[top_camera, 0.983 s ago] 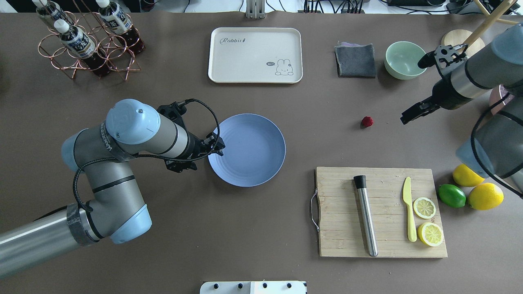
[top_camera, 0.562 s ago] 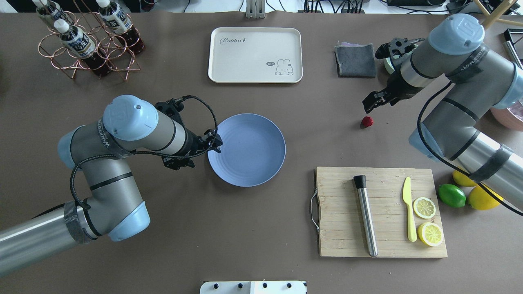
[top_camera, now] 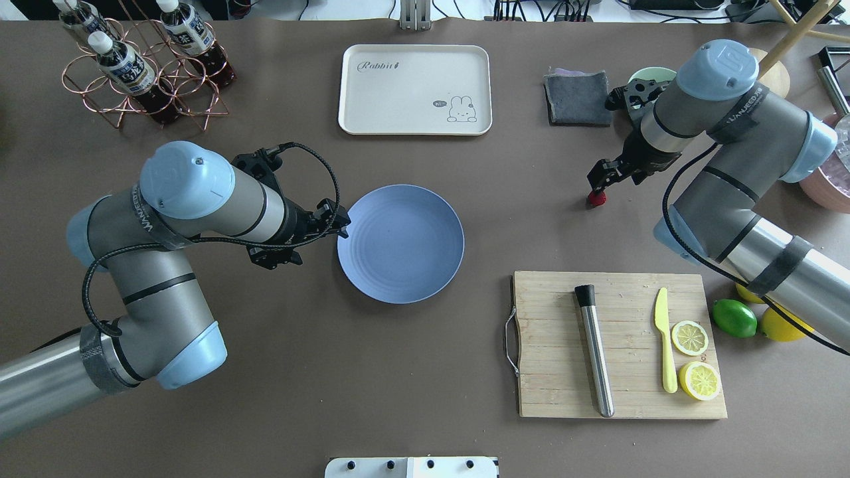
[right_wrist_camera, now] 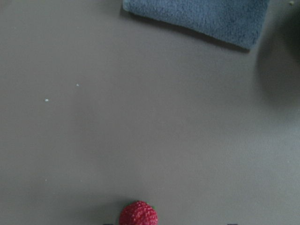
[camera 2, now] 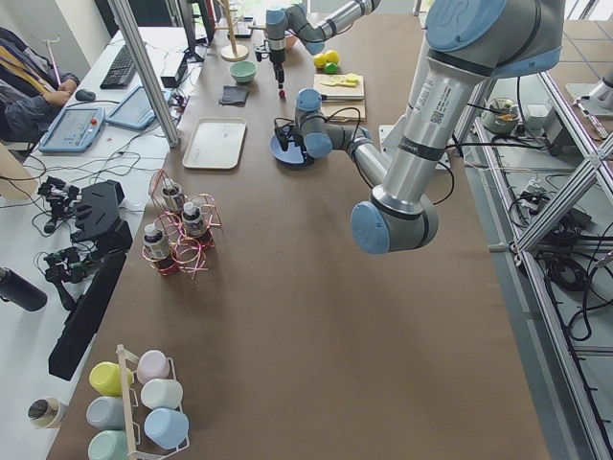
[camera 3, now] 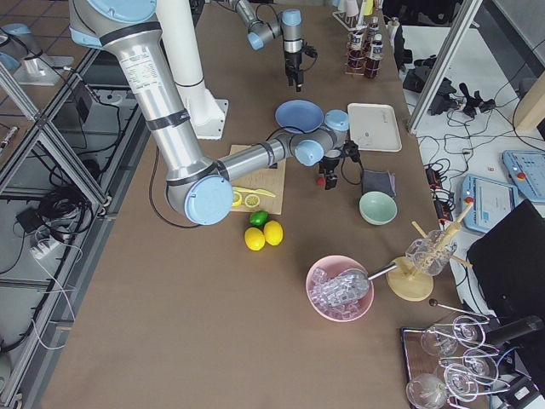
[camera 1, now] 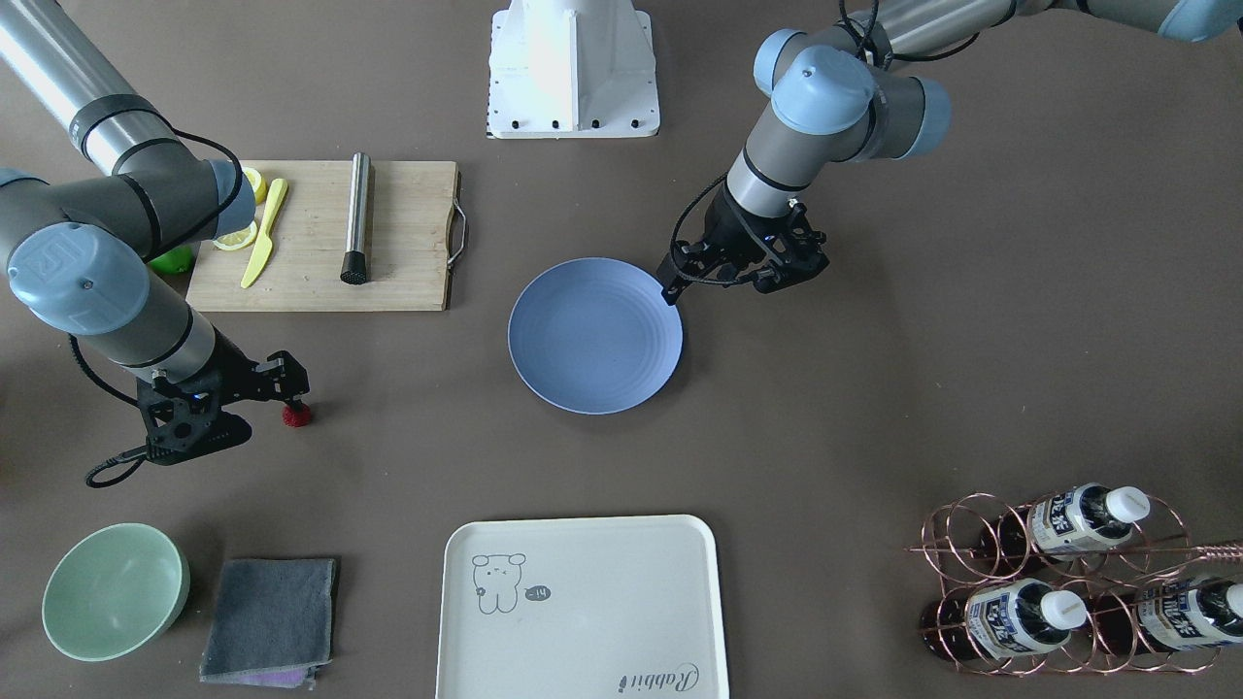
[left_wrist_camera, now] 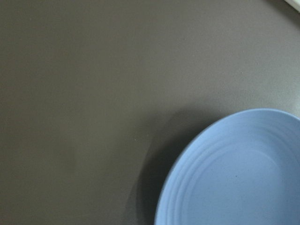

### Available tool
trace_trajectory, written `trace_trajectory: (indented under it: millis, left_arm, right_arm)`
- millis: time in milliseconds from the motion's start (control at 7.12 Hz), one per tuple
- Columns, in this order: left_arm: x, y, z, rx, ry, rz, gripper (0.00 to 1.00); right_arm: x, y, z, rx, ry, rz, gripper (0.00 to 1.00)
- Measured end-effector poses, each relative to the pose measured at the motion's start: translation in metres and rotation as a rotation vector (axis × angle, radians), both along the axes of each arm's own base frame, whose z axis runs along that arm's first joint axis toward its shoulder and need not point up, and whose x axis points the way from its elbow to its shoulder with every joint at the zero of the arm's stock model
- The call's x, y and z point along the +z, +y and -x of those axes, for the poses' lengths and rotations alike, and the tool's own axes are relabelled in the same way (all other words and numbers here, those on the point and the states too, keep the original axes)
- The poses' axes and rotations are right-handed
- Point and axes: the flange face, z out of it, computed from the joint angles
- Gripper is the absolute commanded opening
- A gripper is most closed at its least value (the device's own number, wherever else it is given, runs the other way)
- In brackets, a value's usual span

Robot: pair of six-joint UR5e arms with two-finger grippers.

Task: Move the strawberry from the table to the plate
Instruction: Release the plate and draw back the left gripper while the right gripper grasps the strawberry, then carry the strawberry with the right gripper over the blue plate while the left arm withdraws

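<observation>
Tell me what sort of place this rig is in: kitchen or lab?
Most likely a robotics lab staged as a kitchen, not a real one: aluminium framing and loose cables flank the table, a desk with a keyboard runs alongside, and the cutting board looks like a prop.

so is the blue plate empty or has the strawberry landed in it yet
Empty. The blue plate shows only bare rings; the strawberry lies on the table, well off to its side.
</observation>
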Motion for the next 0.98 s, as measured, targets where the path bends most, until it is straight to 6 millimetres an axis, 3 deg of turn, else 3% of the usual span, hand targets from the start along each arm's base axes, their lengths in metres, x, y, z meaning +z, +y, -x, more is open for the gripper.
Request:
trace_trajectory:
  millis: [281, 421, 562, 702, 983]
  left_arm:
    - [0.003, 0.003, 0.005, 0.0, -0.004, 0.002, 0.93]
    - [0.005, 0.003, 0.005, -0.001, -0.007, 0.004, 0.93]
    - [0.007, 0.003, 0.006, -0.001, -0.009, 0.005, 0.93]
    - [0.008, 0.003, 0.006, -0.001, -0.01, 0.005, 0.93]
    - [0.008, 0.003, 0.007, -0.003, -0.011, 0.006, 0.92]
  right_arm:
    - [-0.002, 0.001, 0.017, -0.02, 0.002, 0.003, 0.76]
    - [-0.003, 0.002, 0.025, -0.03, 0.002, 0.003, 0.6]
    - [0.002, 0.003, 0.03, -0.038, 0.001, 0.0, 0.12]
    - [0.01, 0.001, 0.031, -0.042, -0.005, -0.007, 0.0]
    - [0.01, -0.005, 0.027, -0.039, -0.028, -0.017, 0.0]
